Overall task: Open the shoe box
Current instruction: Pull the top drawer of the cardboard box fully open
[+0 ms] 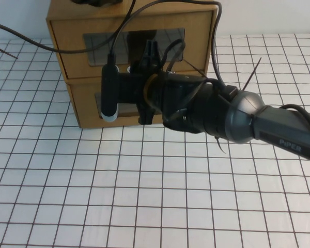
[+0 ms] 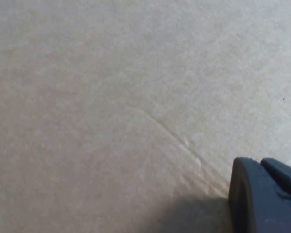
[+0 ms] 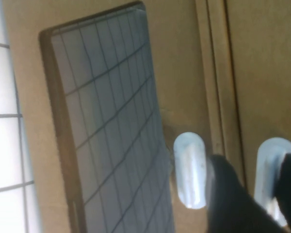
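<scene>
Straddling white pull tab [image 3: 270,155] on shoe box [image 1: 72,31] front with right gripper [image 3: 257,194], jaws parted, nothing gripped; left gripper [image 2: 264,194] beside bare cardboard [image 2: 111,97], state indeterminable.

White tabletop [image 1: 144,206], thin dark grid lines, even light

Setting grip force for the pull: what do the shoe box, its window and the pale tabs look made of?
Shoe box: matte brown cardboard, fibrous and creased where the left gripper sits close to it. Window: glossy clear film, probably plastic, showing gridline reflections. Pale tabs: smooth, slightly shiny, plastic or metal, unclear which; the open right gripper straddles one.
</scene>
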